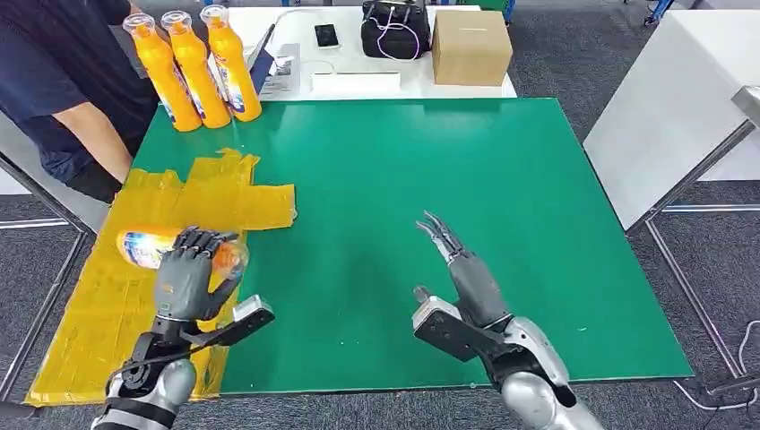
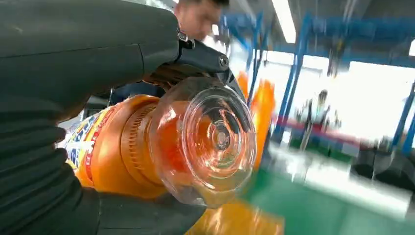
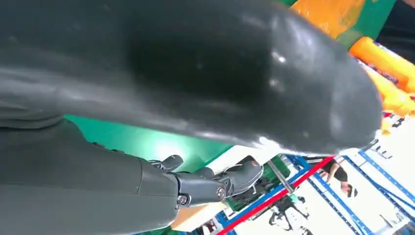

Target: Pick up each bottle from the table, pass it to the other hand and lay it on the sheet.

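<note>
My left hand (image 1: pixel 190 273) grips an orange bottle (image 1: pixel 143 248) that lies sideways over the yellow sheet (image 1: pixel 107 305) at the table's left edge. Seen from the left wrist, the bottle's clear cap (image 2: pixel 210 139) and orange neck fill the space between my left hand's thumb and fingers (image 2: pixel 205 56). Three more orange bottles (image 1: pixel 195 67) stand upright at the far left corner of the green table (image 1: pixel 448 206). My right hand (image 1: pixel 462 269) hovers over the table's front centre, fingers straight and apart, holding nothing.
A person in a dark shirt (image 1: pixel 63 81) stands at the left, beside the standing bottles. Behind the green table is a white table with a cardboard box (image 1: pixel 470 47), a black bag (image 1: pixel 394 29) and a phone (image 1: pixel 326 35). A white table (image 1: pixel 672 107) stands on the right.
</note>
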You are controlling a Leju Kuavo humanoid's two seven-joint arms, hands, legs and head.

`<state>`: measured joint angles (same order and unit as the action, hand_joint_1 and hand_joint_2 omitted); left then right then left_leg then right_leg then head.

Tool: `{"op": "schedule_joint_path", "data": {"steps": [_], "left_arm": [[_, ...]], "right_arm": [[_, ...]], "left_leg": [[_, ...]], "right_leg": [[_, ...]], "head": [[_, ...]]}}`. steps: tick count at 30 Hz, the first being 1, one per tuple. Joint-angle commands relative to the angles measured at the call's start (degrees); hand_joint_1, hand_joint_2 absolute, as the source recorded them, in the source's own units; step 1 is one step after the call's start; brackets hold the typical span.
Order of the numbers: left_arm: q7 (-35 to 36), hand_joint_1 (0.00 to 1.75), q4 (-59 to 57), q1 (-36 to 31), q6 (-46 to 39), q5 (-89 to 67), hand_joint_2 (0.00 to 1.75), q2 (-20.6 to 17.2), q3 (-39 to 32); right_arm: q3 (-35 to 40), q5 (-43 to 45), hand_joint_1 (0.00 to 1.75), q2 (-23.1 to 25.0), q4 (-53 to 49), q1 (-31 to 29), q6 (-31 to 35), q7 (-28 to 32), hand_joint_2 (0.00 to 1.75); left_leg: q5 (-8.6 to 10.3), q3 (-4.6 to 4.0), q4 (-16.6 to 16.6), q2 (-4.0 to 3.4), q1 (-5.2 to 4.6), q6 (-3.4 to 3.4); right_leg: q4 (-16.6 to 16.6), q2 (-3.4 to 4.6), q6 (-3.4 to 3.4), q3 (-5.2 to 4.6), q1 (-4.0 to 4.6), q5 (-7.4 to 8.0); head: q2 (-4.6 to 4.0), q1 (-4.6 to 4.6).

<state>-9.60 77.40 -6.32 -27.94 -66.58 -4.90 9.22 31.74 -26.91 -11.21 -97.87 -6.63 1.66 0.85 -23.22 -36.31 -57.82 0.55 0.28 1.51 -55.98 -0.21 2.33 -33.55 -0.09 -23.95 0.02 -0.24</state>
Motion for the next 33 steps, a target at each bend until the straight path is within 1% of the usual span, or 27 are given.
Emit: {"op": "schedule_joint_path", "data": {"steps": [1, 3, 5, 7, 9, 10, 11, 12, 13, 18, 19, 20, 21, 22, 23, 24, 28, 29, 32, 33], "left_arm": [[4.2, 1.75, -10.1, -4.4, 9.5, 0.4, 1.75, -1.3, 7.2], [5.4, 1.75, -10.5, -4.8, 11.7, 0.2, 1.75, -1.5, 7.9], [6.1, 1.75, -11.1, -5.1, 13.4, 0.1, 1.75, -1.9, 8.6], [6.7, 1.75, -11.9, -5.4, 14.8, 0.2, 1.75, -2.1, 9.1], [8.0, 1.75, -12.9, -6.0, 16.7, -0.2, 1.75, -2.4, 9.6], [9.3, 0.0, -13.4, -6.3, 16.8, -1.0, 1.75, -2.3, 9.6], [10.1, 0.0, -13.5, -6.2, 16.2, -1.5, 1.75, -1.8, 9.2], [10.5, 0.0, -13.8, -6.4, 17.0, -1.9, 1.75, -1.8, 9.5], [10.7, 0.0, -13.6, -6.4, 17.3, -1.4, 1.75, -1.6, 9.2], [8.7, 0.0, -10.5, -5.7, 17.8, 3.5, 1.75, -0.7, 7.5], [7.6, 0.0, -9.7, -5.4, 16.7, 4.8, 0.0, -0.3, 6.9], [6.7, 0.0, -8.2, -4.9, 15.0, 5.8, 0.0, 0.1, 6.2], [5.8, 0.0, -6.9, -4.5, 13.4, 7.0, 0.0, 0.6, 5.4], [5.6, 0.0, -5.9, -4.3, 12.9, 7.1, 0.0, 0.7, 5.1], [4.5, 0.0, -4.9, -4.0, 11.4, 8.1, 0.0, 1.1, 4.4], [1.4, 0.0, -3.5, -3.4, 10.0, 11.9, 0.0, 1.7, 3.3], [1.4, 0.0, -3.1, -3.4, 10.0, 11.9, 0.0, 1.6, 3.1], [1.4, 0.0, -3.1, -3.4, 10.0, 11.9, 0.0, 1.6, 3.1], [1.3, 0.0, -3.1, -3.3, 10.0, 12.0, 0.0, 1.6, 3.1], [1.3, 0.0, -3.1, -3.3, 10.0, 12.0, 0.0, 1.6, 3.1]], "right_arm": [[-2.7, -0.9, 0.0, 0.5, -0.4, 2.0, -1.0, -1.3, 0.0], [-3.1, -1.3, 0.0, 0.8, -0.5, 2.4, -1.1, -1.4, 0.0], [-3.6, -1.6, 0.0, 1.2, -0.5, 2.6, -1.2, -1.5, 0.0], [-3.8, -1.6, 0.0, 1.4, -0.2, 2.5, -1.4, -1.4, 0.0], [-3.9, -1.7, 0.0, 1.7, 0.2, 2.3, -1.6, -1.4, 0.0], [-4.0, -1.7, 0.0, 2.0, 0.3, 2.4, -1.6, -1.4, 0.0], [-3.9, -1.9, 0.0, 2.1, 0.3, 2.5, -1.7, -1.4, 0.0], [-4.0, -2.0, 0.0, 2.3, 0.3, 2.6, -1.7, -1.4, 0.0], [-4.1, -2.1, 0.0, 2.3, 0.2, 2.8, -1.7, -1.5, 0.0], [-4.5, -2.3, 0.0, 2.3, 0.2, 3.2, -1.7, -1.5, 0.0], [-4.6, -2.3, 0.0, 2.4, 0.1, 3.3, -1.7, -1.5, 0.0], [-4.6, -2.4, 0.0, 2.3, 0.0, 3.5, -1.8, -1.5, 0.0], [-4.5, -2.7, 0.0, 2.2, -0.1, 3.8, -1.8, -1.5, 0.0], [-4.4, -3.4, 0.0, 2.1, -0.3, 4.0, -1.4, -1.6, 0.0], [-4.4, -4.1, 0.0, 2.1, -0.4, 4.3, -1.0, -1.6, 0.0], [-4.7, -4.8, 0.0, 2.4, -0.9, 4.8, 0.2, -1.1, 0.0], [-4.6, -4.9, 0.0, 2.3, -1.1, 5.1, 0.3, -1.1, 0.0], [-4.6, -4.9, 0.0, 2.3, -1.1, 5.1, 0.3, -1.1, 0.0], [-4.6, -4.9, 0.0, 2.3, -1.2, 5.1, 0.3, -1.1, 0.0], [-4.6, -4.9, 0.0, 2.3, -1.2, 5.1, 0.3, -1.1, 0.0]], "left_leg": [[-0.09, 0.29, 0.0, 0.07, 0.0, -0.05], [-0.03, 0.15, 0.1, 0.06, -0.02, -0.03], [-0.14, 0.4, 0.0, 0.06, 0.0, -0.06], [-0.05, 0.21, 0.1, 0.0, -0.01, -0.05], [-0.08, 0.31, 0.1, 0.0, -0.01, -0.07], [-0.05, 0.24, 0.1, -0.03, -0.01, -0.05], [-0.03, 0.17, 0.1, -0.04, -0.01, -0.04], [-0.07, 0.31, 0.1, -0.04, -0.01, -0.06], [-0.04, 0.19, 0.0, 0.0, 0.0, -0.04], [-0.06, 0.17, 0.0, 0.02, 0.02, -0.03], [-0.13, 0.32, 0.0, 0.02, 0.02, -0.05], [-0.06, 0.16, 0.0, 0.0, 0.01, -0.02], [-0.23, 0.5, 0.0, -0.02, 0.02, -0.06], [-0.08, 0.17, 0.0, 0.0, 0.02, -0.03], [-0.14, 0.29, 0.0, -0.01, 0.01, -0.04], [-0.1, 0.19, 0.0, 0.0, 0.02, -0.04], [-0.06, 0.13, 0.0, -0.02, 0.0, -0.03], [-0.12, 0.26, 0.0, -0.07, 0.0, -0.05], [-0.03, 0.08, 0.0, -0.03, 0.0, -0.03], [-0.09, 0.24, 0.0, -0.03, 0.0, -0.04]], "right_leg": [[0.1, -0.11, -0.02, 0.33, 0.0, -0.13], [0.0, -0.08, -0.01, 0.17, -0.02, -0.06], [0.0, -0.1, -0.03, 0.45, 0.0, -0.18], [0.0, -0.03, -0.02, 0.23, -0.01, -0.07], [0.0, -0.03, -0.04, 0.35, -0.01, -0.1], [0.1, 0.01, -0.03, 0.26, -0.01, -0.05], [0.0, 0.01, -0.02, 0.19, 0.0, -0.03], [0.0, 0.0, -0.04, 0.33, 0.0, -0.08], [0.0, -0.03, -0.02, 0.22, 0.01, -0.05], [0.0, -0.05, -0.02, 0.21, 0.02, -0.07], [0.0, -0.05, -0.03, 0.37, 0.03, -0.15], [0.0, -0.02, -0.01, 0.19, 0.01, -0.07], [0.0, -0.02, -0.03, 0.55, 0.02, -0.23], [0.0, -0.02, -0.01, 0.21, 0.02, -0.08], [0.0, -0.02, -0.01, 0.34, 0.02, -0.15], [0.0, -0.03, -0.01, 0.23, 0.03, -0.1], [0.0, 0.02, -0.01, 0.17, 0.0, -0.05], [0.0, 0.06, -0.03, 0.3, 0.01, -0.11], [0.0, 0.02, -0.01, 0.12, 0.01, -0.02], [0.0, 0.01, -0.03, 0.28, 0.01, -0.09]], "head": [[0.0, 0.0], [0.0, 0.0], [0.0, 0.0], [0.0, 0.0], [0.0, 0.0], [0.0, -0.02], [0.0, 0.0], [0.0, -0.02], [0.0, 0.0], [0.0, 0.0], [0.0, 0.0], [0.0, 0.0], [0.0, 0.0], [0.0, 0.0], [0.0, 0.0], [0.0, 0.0], [0.0, 0.0], [0.0, 0.0], [0.0, 0.0], [0.0, 0.0]]}}
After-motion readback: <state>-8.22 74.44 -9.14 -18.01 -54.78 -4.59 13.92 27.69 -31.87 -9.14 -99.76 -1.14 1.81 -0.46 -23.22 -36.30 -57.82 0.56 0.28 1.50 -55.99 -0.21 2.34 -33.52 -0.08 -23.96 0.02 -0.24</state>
